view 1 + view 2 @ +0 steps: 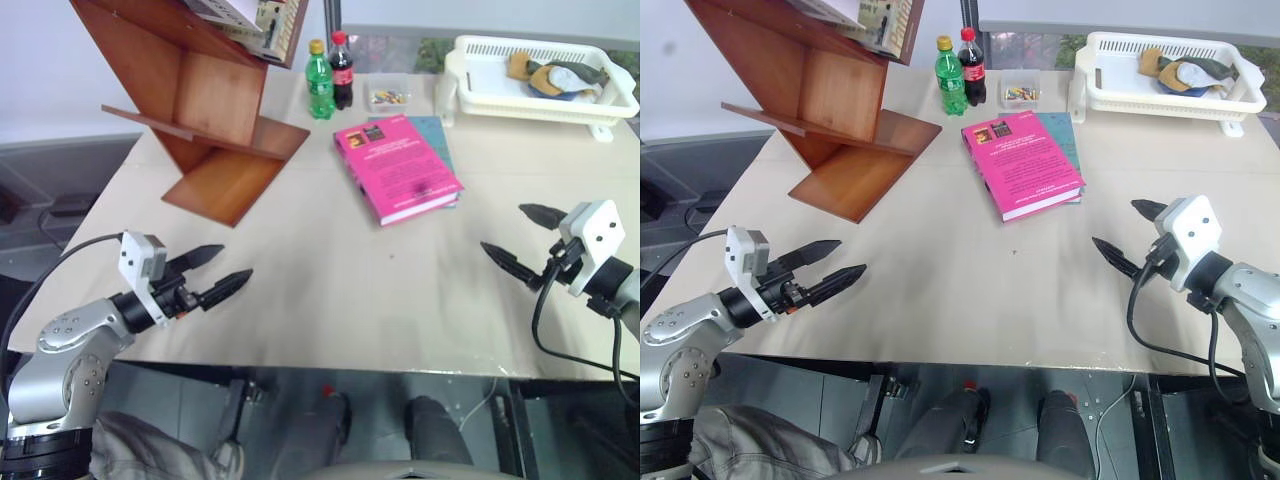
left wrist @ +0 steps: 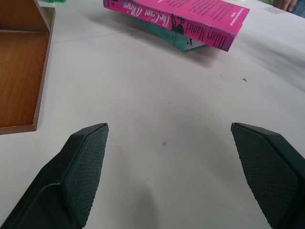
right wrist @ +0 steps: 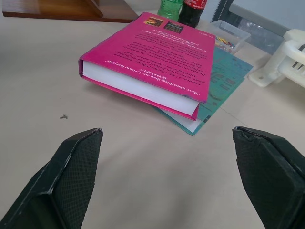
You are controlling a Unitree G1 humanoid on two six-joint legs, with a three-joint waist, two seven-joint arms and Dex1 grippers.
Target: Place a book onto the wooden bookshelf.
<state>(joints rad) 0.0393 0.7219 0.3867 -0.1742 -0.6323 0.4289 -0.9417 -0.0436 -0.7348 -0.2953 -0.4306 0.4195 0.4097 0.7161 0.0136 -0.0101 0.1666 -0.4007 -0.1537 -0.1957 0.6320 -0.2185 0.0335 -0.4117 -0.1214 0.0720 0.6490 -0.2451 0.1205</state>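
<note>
Pink book lies on the table, both grippers empty and wide open.

The table (image 1: 330, 290) carries the wooden bookshelf (image 1: 195, 110) at its far left corner. Right of the bookshelf, the book (image 1: 396, 167) lies flat on a teal book (image 1: 432, 135). Nearer than the bookshelf, the left gripper (image 1: 218, 270) and the right gripper (image 1: 520, 240) hover apart from the book, jaws spread wide, holding nothing.
</note>
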